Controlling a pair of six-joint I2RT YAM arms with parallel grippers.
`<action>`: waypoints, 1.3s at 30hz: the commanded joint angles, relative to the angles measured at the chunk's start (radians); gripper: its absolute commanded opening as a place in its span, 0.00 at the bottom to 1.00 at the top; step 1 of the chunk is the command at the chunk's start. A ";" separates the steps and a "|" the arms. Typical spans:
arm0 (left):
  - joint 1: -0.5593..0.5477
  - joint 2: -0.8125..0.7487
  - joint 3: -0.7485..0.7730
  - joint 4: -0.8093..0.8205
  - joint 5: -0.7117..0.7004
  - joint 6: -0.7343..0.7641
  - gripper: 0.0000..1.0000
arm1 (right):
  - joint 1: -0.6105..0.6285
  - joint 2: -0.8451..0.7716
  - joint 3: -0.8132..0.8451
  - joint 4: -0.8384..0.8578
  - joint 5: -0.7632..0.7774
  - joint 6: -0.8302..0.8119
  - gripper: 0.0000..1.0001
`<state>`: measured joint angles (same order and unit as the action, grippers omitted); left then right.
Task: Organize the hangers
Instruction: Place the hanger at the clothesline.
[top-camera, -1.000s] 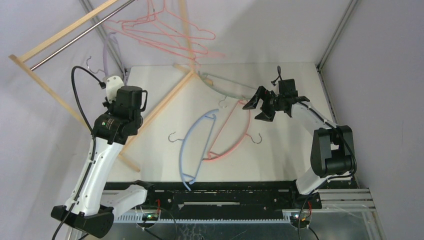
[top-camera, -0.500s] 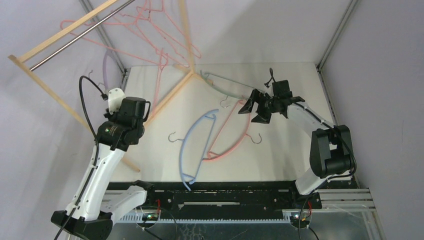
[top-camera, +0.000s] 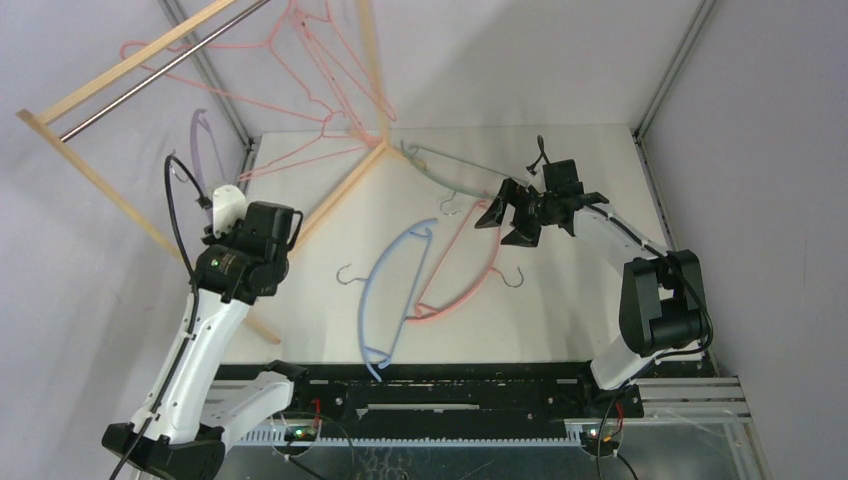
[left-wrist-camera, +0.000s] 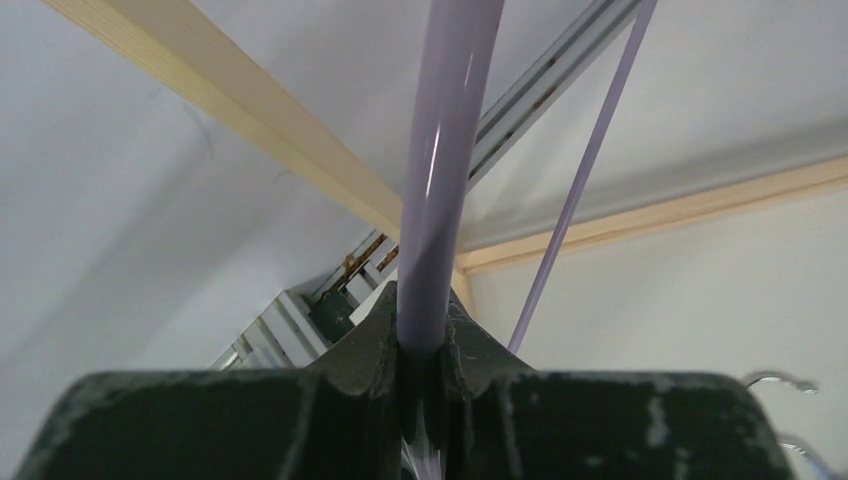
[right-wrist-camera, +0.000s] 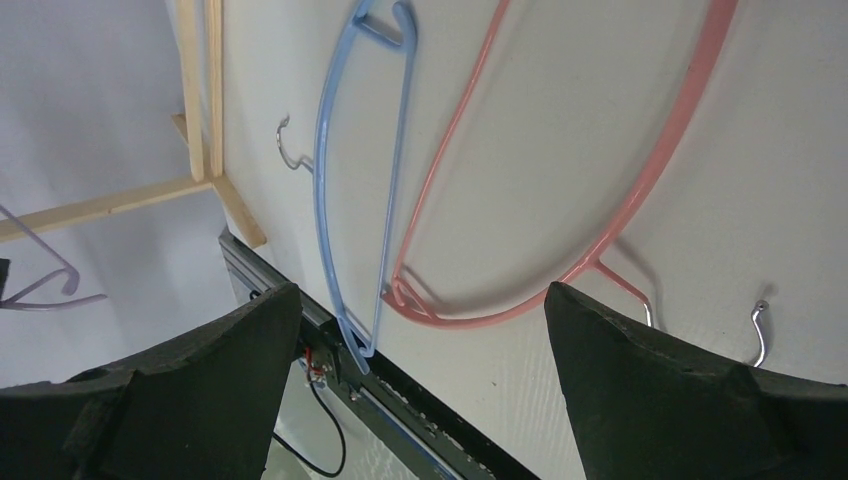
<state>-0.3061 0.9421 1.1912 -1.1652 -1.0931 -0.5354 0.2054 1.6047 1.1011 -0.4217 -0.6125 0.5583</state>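
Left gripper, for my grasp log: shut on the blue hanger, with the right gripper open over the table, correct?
Not the blue hanger, which lies on the table: the left wrist view shows the left gripper shut on the lilac hanger. The right gripper is open over the table.

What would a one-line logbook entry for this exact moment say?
left fingers: shut on thick lilac plastic hanger | right fingers: open, empty, above table | curved blue plastic hanger, curved pink plastic hanger: lying on table
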 joint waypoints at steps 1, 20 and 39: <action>0.007 -0.042 -0.067 0.025 -0.020 -0.069 0.00 | 0.008 -0.041 0.041 0.014 -0.018 -0.024 1.00; 0.012 -0.019 -0.124 -0.015 -0.116 -0.085 0.00 | 0.054 -0.045 0.106 -0.038 -0.018 -0.096 1.00; 0.059 0.002 0.208 0.040 -0.267 0.176 0.00 | 0.065 0.009 0.153 -0.036 -0.075 -0.070 1.00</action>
<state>-0.2546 0.9573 1.2995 -1.2118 -1.2747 -0.4519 0.2588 1.6043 1.1919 -0.4778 -0.6647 0.4961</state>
